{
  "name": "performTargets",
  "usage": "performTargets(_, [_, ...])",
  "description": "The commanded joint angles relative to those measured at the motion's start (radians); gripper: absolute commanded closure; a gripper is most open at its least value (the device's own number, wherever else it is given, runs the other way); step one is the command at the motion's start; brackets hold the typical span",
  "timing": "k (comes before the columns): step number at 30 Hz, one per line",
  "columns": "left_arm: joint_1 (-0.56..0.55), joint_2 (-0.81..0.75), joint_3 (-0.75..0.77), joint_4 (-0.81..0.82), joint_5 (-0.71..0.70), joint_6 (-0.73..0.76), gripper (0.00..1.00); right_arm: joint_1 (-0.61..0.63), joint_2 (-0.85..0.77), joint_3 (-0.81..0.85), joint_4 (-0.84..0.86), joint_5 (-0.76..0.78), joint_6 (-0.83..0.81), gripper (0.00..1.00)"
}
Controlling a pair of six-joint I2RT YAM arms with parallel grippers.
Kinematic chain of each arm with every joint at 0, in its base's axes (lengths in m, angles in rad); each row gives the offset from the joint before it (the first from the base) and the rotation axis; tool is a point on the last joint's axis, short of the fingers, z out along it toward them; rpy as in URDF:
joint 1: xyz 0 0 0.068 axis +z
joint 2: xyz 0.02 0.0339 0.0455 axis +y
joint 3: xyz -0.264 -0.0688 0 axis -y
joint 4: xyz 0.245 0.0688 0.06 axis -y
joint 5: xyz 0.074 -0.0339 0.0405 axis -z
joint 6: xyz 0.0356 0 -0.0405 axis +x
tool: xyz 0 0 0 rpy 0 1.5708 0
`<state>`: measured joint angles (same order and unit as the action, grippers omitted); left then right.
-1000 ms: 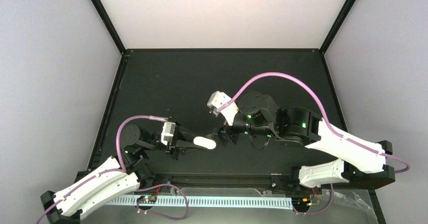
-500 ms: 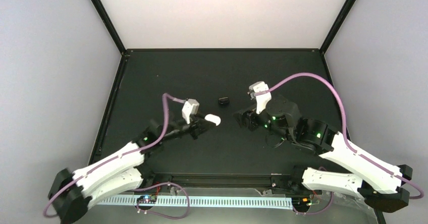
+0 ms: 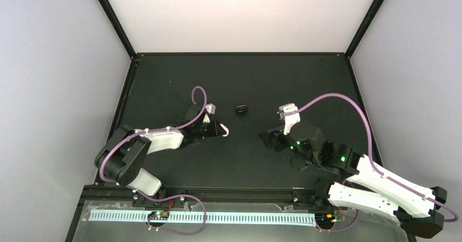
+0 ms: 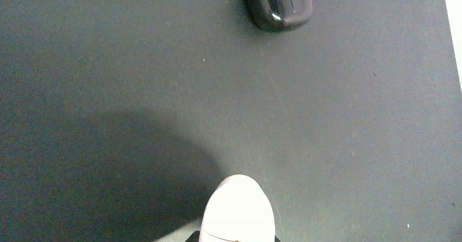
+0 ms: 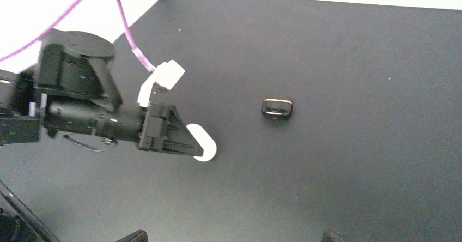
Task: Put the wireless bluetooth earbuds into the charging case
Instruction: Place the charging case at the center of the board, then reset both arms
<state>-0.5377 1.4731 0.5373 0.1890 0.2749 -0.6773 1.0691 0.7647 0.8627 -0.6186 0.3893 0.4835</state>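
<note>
Left claw (image 3: pixel 218 128) grips the white case (image 3: pixel 226 129) in the top view, right claw (image 3: pixel 267 138) open and empty across from it; left wrist shows the black case (image 4: pixel 279 3) lying ahead, right wrist shows no loose buds, so I'd call this staging, and next a case needs opening.

A white pebble-shaped case (image 3: pixel 224 129) juts from the closed left gripper (image 3: pixel 216 131), while a small glossy black case (image 3: pixel 242 109) lies on the table (image 3: pixel 180 78) beyond it.

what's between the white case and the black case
Nothing; just bare table between the white case and black case, shown in the left wrist view.
</note>
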Motion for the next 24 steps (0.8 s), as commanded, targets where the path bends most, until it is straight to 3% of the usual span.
performTargets(1, [0.007, 0.112, 0.083, 0.030, 0.005, -0.046, 0.94, -0.006, -0.027, -0.004, 0.025, 0.051, 0.022, 0.17])
performTargets(3, [0.008, 0.139, 0.086, 0.030, 0.007, -0.055, 0.87, -0.006, -0.032, 0.004, 0.013, 0.056, 0.018, 0.17])
performTargets(6, [0.009, 0.143, 0.082, 0.008, -0.008, -0.053, 0.62, -0.006, -0.041, 0.026, -0.003, 0.066, 0.005, 0.16])
performTargets(9, [0.008, 0.103, 0.069, -0.055, -0.056, -0.042, 0.32, -0.007, -0.051, 0.049, -0.019, 0.081, -0.008, 0.16])
performTargets(11, [0.010, 0.047, 0.052, -0.112, -0.103, -0.036, 0.04, -0.006, -0.057, 0.063, -0.032, 0.097, -0.016, 0.16])
performTargets(16, [0.016, -0.173, 0.042, -0.358, -0.262, -0.001, 0.01, -0.006, -0.091, 0.069, -0.049, 0.152, -0.026, 0.13])
performTargets(18, [0.017, -0.313, 0.054, -0.475, -0.345, 0.007, 0.01, -0.006, -0.122, 0.045, -0.024, 0.188, -0.015, 0.01])
performTargets(24, [0.014, -0.744, 0.090, -0.647, -0.468, 0.116, 0.01, -0.006, -0.252, -0.079, 0.090, 0.425, 0.106, 0.00])
